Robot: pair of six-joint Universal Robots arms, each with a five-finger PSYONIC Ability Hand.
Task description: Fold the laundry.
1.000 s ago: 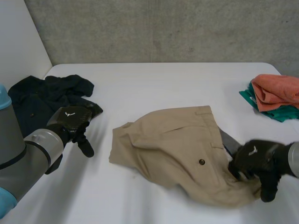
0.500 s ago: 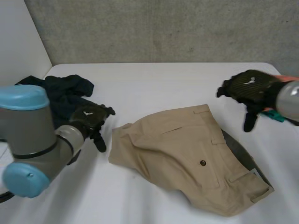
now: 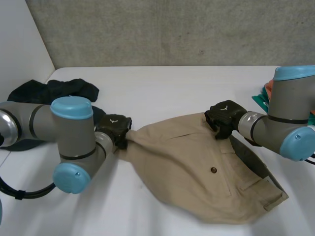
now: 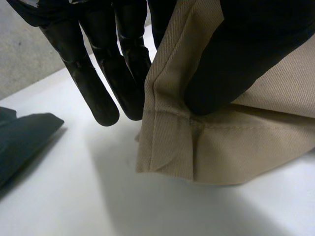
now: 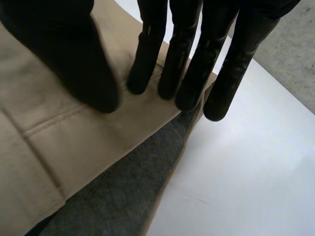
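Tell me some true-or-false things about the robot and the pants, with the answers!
1. The left hand pinches a hem corner of the tan pants. True.
2. The pants are folded into a neat square. False: they lie spread and rumpled on the white table.
3. A pile of dark clothes lies behind the left arm. True.
4. The right hand is picking up an orange towel. False: it is on the waistband of the pants.

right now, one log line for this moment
left hand: pinching tan shorts hem | right hand: closing on waistband edge | phase: grasp
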